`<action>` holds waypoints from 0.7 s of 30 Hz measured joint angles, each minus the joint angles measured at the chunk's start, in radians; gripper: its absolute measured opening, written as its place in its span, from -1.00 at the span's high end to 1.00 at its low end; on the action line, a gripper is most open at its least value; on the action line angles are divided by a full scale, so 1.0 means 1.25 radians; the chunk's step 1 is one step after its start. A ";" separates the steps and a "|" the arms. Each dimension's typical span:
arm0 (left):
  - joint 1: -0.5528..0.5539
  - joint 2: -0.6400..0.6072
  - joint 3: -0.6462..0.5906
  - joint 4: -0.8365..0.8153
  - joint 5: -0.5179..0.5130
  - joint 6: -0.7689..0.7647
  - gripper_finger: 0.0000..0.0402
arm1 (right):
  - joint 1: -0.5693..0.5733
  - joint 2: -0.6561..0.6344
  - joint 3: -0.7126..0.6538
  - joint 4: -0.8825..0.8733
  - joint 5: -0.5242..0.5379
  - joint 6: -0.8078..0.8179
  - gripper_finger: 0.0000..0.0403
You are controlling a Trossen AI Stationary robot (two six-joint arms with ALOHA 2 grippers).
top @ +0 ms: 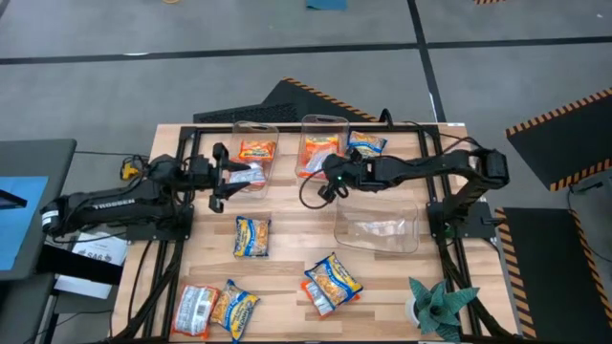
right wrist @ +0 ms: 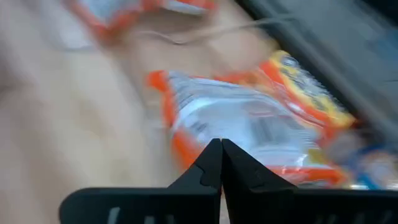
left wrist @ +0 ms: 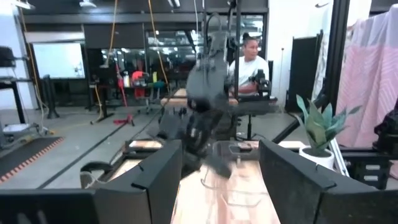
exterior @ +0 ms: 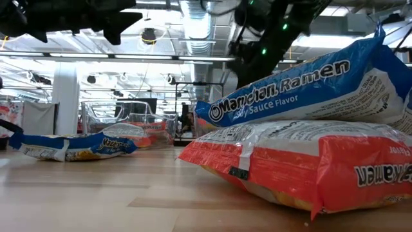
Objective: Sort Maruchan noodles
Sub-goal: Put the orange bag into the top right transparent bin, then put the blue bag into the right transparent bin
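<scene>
Pale wood planks make up the surface I'm working over, with the Maruchan noodles scattered across it. From the high view I count a blue-yellow packet lying alone near the middle, a stacked pair toward the front edge, and two more packets side by side at the front left corner. At the back, an orange packet sits in the left clear bin, another orange packet in the middle clear bin, and a blue-yellow one lies just beside that bin. A third clear bin on the right is empty.

My left gripper hangs above the surface near the left bin, fingers spread wide in its wrist view and nothing between them. My right gripper is over the middle bin's front; its fingertips are pressed together with nothing held, pointing down at a silver-and-orange packet.

In the low view the stacked pair fills the foreground, a blue packet resting on an orange-and-silver one. A potted plant stands at the front right corner.
</scene>
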 joint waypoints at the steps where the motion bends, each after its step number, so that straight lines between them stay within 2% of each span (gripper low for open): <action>1: 0.000 0.000 0.001 0.000 0.000 0.000 -0.01 | -0.006 0.011 0.007 0.004 0.020 0.001 0.88; 6: 0.000 -0.004 0.001 -0.010 -0.001 0.000 -0.01 | 0.006 0.000 0.025 0.057 0.119 -0.023 0.93; 9: 0.000 -0.005 0.001 -0.012 -0.001 0.011 -0.01 | 0.037 -0.027 0.024 0.073 0.168 -0.055 0.90; 14: 0.000 -0.005 0.001 -0.036 -0.001 0.014 -0.01 | 0.090 -0.064 0.024 0.022 0.191 -0.068 0.75; 21: 0.000 -0.005 0.001 -0.044 -0.001 0.015 -0.01 | 0.141 -0.088 0.024 -0.041 0.207 -0.078 0.73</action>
